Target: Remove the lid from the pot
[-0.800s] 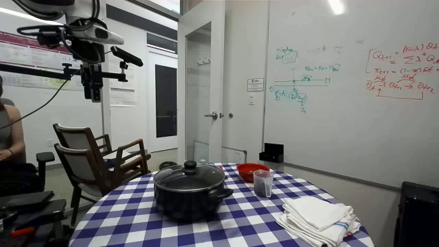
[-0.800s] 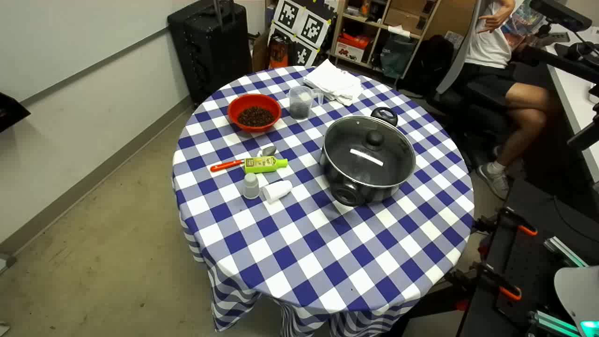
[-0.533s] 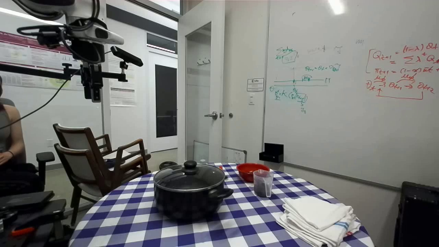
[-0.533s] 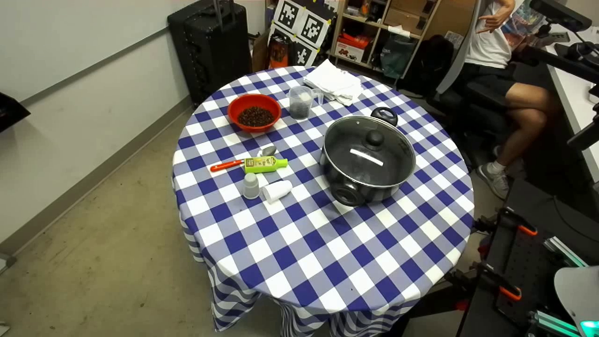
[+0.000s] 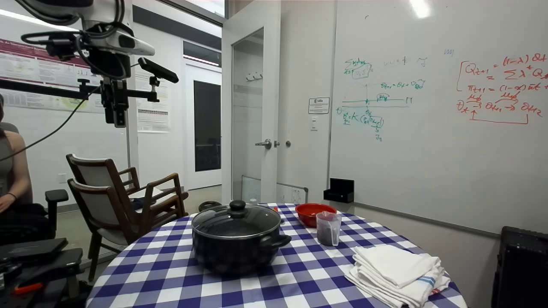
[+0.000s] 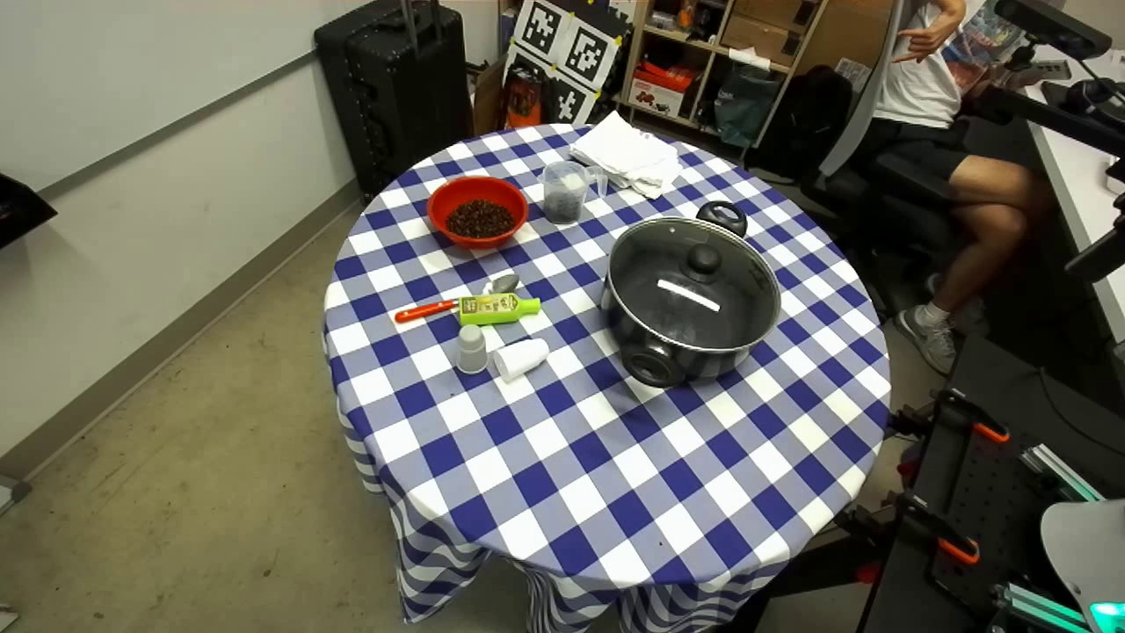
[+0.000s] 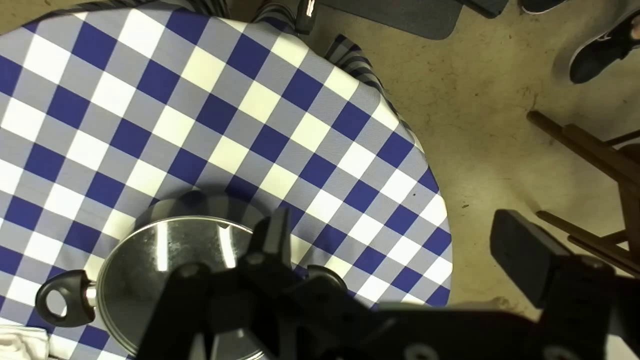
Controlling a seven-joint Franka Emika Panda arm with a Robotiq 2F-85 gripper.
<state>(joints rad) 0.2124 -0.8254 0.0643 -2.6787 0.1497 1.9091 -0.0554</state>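
Observation:
The black pot (image 5: 233,259) (image 6: 626,332) stands upright on the checked table. Its glass lid (image 5: 259,219) (image 6: 668,303) with a black knob lies flat on it in both exterior views. In the wrist view the lid (image 7: 135,280) and a pot handle show at lower left; the knob is hidden behind the gripper. My gripper (image 5: 114,117) hangs high above and apart from the pot in an exterior view. In the wrist view my gripper (image 7: 395,240) has its fingers wide apart with nothing between them. The gripper is out of sight in an exterior view.
A red bowl (image 6: 479,215) with dark bits, a clear measuring cup (image 6: 564,192) and folded white towels (image 6: 626,154) stand beyond the pot. A green bottle (image 6: 499,309), a red-handled utensil (image 6: 425,311), a shaker (image 6: 471,350) and a white cup (image 6: 521,359) lie beside it.

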